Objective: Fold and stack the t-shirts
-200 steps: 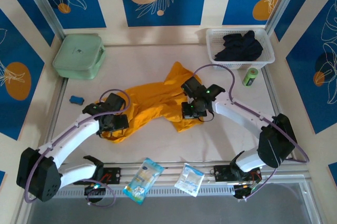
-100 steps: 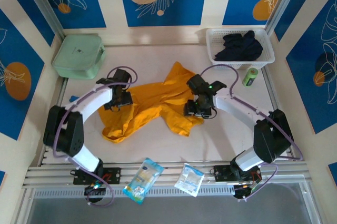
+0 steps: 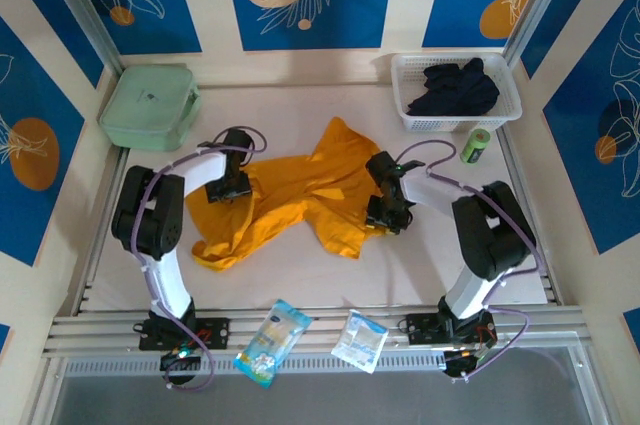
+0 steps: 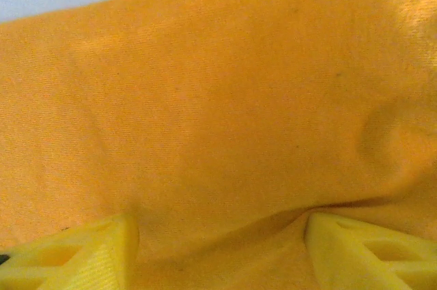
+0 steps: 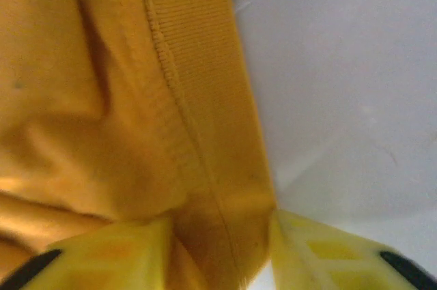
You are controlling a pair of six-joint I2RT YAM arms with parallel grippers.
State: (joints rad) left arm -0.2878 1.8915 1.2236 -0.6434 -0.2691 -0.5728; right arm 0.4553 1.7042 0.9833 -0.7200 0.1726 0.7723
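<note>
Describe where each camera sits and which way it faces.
Top external: above and behind the robot, looking down at the white table, both arms and the bright orange-yellow cloth t-shirt.
Left wrist: on the left arm, close above the t-shirt; yellow jaws apart at the bottom.
Right wrist: on the right arm, facing the ribbed hem and table; yellow jaws either side.
Shared: all three see the t-shirt.

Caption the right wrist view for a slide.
Right tool straddles the ribbed edge of the orange-yellow t-shirt, with the pale table beyond.
</note>
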